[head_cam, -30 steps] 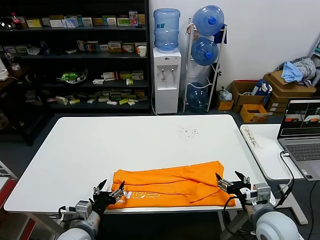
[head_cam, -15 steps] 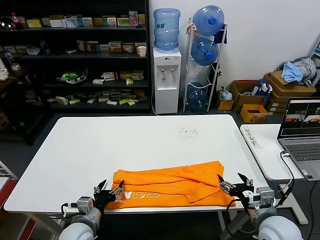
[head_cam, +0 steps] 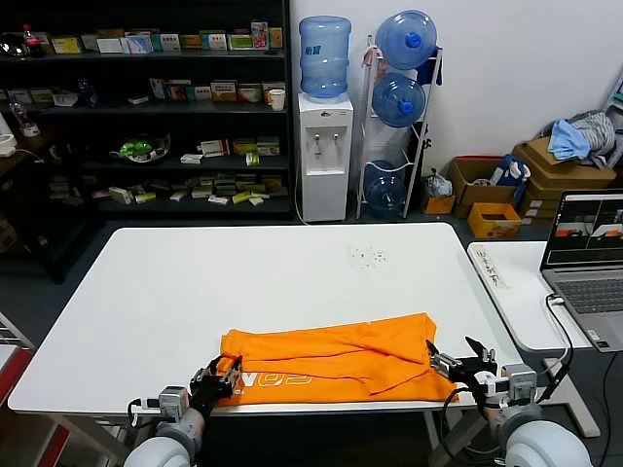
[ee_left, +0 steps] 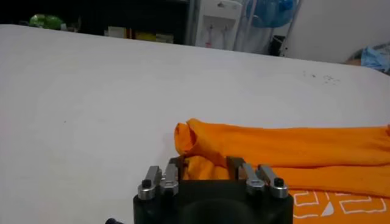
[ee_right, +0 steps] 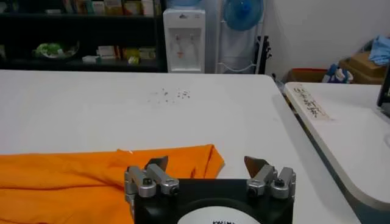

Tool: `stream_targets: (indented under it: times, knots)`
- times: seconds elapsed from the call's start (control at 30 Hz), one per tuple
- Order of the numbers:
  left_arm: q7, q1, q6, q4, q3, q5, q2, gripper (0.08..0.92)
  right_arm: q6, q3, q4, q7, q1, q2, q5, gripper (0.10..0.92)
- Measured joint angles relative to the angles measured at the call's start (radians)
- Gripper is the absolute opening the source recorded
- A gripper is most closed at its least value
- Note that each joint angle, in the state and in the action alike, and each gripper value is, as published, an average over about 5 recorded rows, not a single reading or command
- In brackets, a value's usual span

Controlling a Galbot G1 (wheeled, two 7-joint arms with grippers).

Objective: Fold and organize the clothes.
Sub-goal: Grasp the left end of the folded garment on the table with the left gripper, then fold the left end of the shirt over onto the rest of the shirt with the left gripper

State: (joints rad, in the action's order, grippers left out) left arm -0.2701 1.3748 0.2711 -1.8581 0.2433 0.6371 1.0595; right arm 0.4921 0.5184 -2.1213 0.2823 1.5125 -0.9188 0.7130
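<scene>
The orange T-shirt (head_cam: 336, 362) lies folded into a long band along the table's front edge, white lettering showing near its left end. My left gripper (head_cam: 223, 373) is at the shirt's front left corner. In the left wrist view its fingers (ee_left: 176, 168) are drawn in on a bunch of the orange T-shirt (ee_left: 286, 146), and cloth fills the gap. My right gripper (head_cam: 458, 362) sits at the shirt's right end, open. In the right wrist view the right gripper (ee_right: 206, 164) has the T-shirt's corner (ee_right: 91, 176) partly between its spread fingers.
The white table (head_cam: 243, 282) has small dark specks (head_cam: 366, 258) at its far right. A side table with a laptop (head_cam: 589, 263) stands to the right. Shelves, a water dispenser (head_cam: 323, 146) and cardboard boxes with blue-grey cloth (head_cam: 574, 136) are behind.
My left gripper has moved down onto the shirt's left corner and its fingers have drawn in from wide open. The right gripper has barely moved and stays open.
</scene>
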Motion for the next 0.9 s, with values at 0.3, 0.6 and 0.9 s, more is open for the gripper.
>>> stream_targets:
  times: [0.3,0.6,0.9]
  knots:
    - [-0.002,-0.001,-0.004,0.003,-0.005,-0.003,0.008,0.196,-0.003,0.000,0.003,-0.003,0.000,-0.005,-0.001,0.823]
    - [0.000,-0.007,-0.012,-0.006,0.006,-0.017,0.010,0.113,-0.009,-0.003,0.008,-0.004,-0.007,-0.010,-0.003,0.823]
    - [0.040,-0.007,-0.016,-0.018,0.107,-0.073,-0.061,0.113,-0.012,-0.031,0.027,-0.002,-0.039,-0.019,-0.008,0.823]
